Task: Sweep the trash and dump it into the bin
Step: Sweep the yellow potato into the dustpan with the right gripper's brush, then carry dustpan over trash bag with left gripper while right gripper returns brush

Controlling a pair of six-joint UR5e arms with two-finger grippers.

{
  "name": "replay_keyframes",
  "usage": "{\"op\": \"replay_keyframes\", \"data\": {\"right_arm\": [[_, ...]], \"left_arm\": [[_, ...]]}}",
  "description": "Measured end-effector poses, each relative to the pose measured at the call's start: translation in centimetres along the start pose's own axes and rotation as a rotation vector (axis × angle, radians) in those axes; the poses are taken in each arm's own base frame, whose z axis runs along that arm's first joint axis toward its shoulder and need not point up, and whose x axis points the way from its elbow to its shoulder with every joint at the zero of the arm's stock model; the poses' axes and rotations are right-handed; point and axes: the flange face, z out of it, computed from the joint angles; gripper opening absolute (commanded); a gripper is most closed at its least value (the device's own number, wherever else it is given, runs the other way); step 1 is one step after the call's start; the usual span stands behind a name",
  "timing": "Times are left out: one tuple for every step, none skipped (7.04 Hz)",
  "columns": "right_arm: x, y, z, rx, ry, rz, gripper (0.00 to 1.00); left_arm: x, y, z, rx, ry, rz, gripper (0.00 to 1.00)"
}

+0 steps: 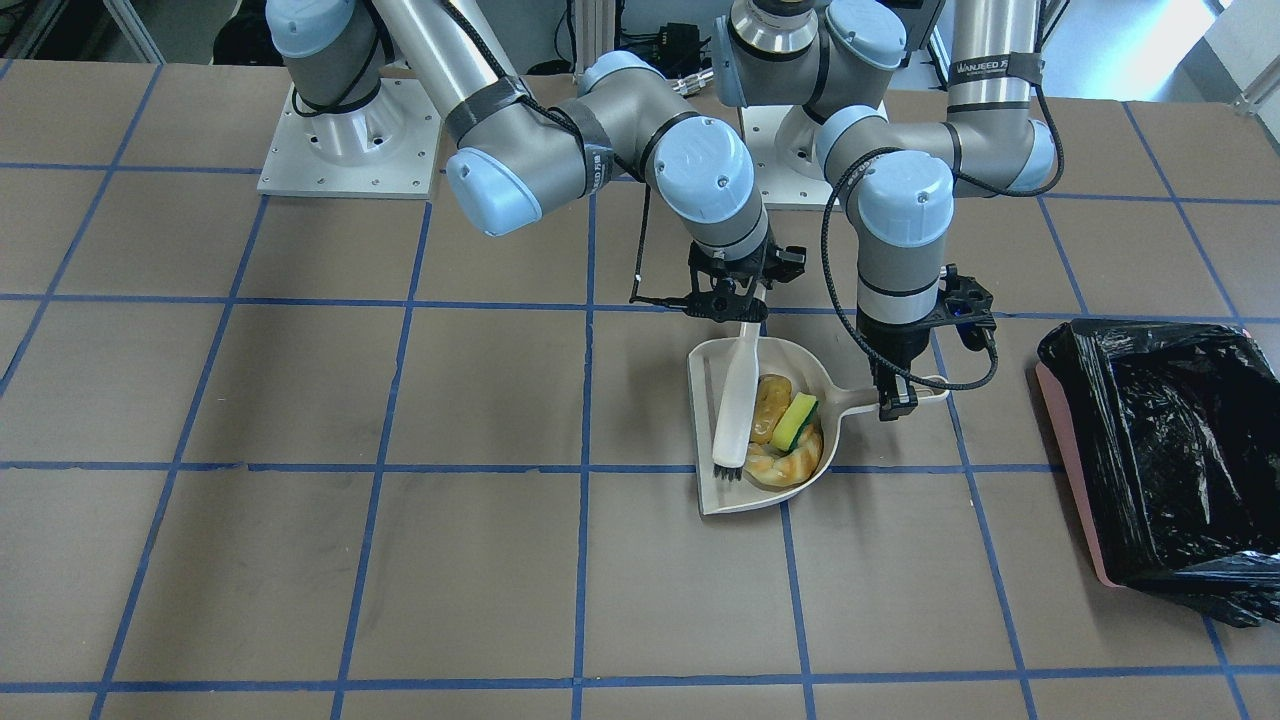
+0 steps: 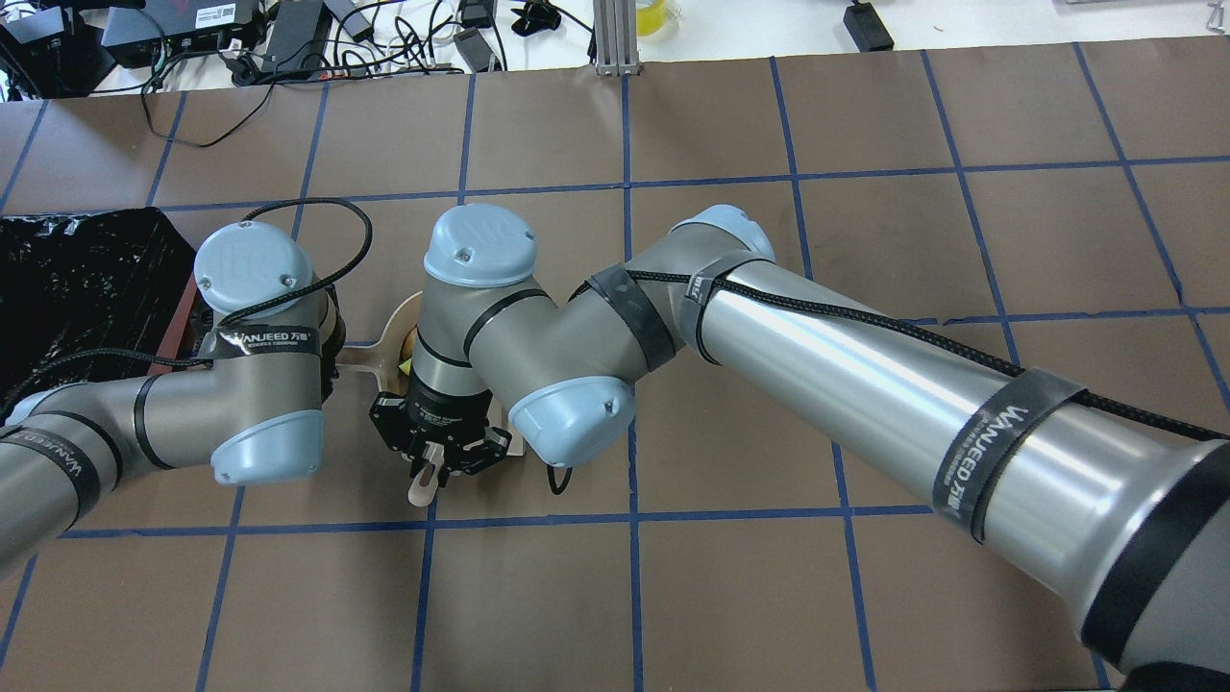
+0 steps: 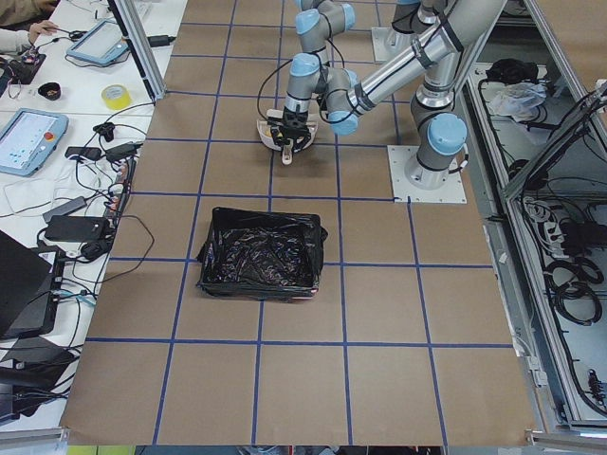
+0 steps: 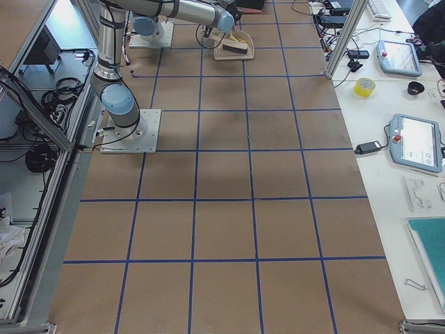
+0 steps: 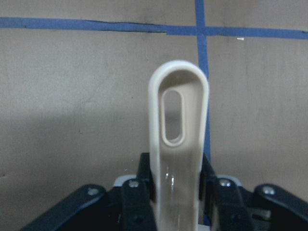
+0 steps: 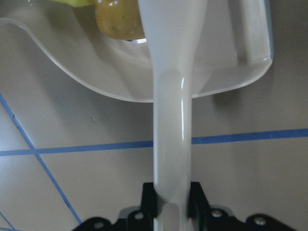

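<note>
The beige dustpan (image 1: 712, 492) is held just above the table. In it are the three trash pieces: an amber lump (image 1: 770, 398), a yellow wedge with a green side (image 1: 796, 422) and a cream crescent slice (image 1: 786, 464). My left gripper (image 1: 897, 403) is shut on the dustpan's handle (image 5: 179, 110). My right gripper (image 1: 740, 315) is shut on the white brush (image 1: 735, 395), whose dark bristles rest in the pan beside the trash. The right wrist view shows the brush handle (image 6: 172, 120) and the amber lump (image 6: 118, 21). The pink bin with a black bag (image 1: 1165, 460) stands apart, on my left.
The bin also shows in the overhead view (image 2: 77, 288), close to my left arm's elbow (image 2: 255, 259). Blue tape lines grid the brown table. Cables and devices lie beyond the table's far edge (image 2: 288, 29).
</note>
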Motion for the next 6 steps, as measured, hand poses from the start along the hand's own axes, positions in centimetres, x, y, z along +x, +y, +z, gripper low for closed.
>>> {"op": "replay_keyframes", "data": {"right_arm": [[0.4, -0.1, -0.5, 0.012, 0.045, -0.03, 0.0], [1.3, 0.1, -1.7, 0.034, 0.122, -0.056, 0.0], [2.3, 0.4, -3.4, 0.052, 0.181, -0.066, 0.0], [3.6, -0.1, -5.5, 0.073, 0.227, -0.061, 0.0], [5.5, -1.0, -8.6, 0.09, 0.263, -0.045, 0.0], [8.6, -2.2, -12.7, 0.094, 0.293, -0.023, 0.0]], "left_arm": [[0.4, 0.0, -0.1, 0.0, 0.005, 0.001, 0.0], [0.8, -0.1, -0.3, 0.001, 0.012, 0.003, 0.0], [1.0, -0.2, -0.4, -0.001, 0.016, 0.003, 0.0], [1.1, -0.2, -0.5, -0.004, 0.016, 0.003, 0.0], [1.1, -0.2, -0.6, -0.008, 0.018, 0.003, 0.0], [1.2, -0.3, -0.8, -0.013, 0.022, 0.002, 0.0]]}}
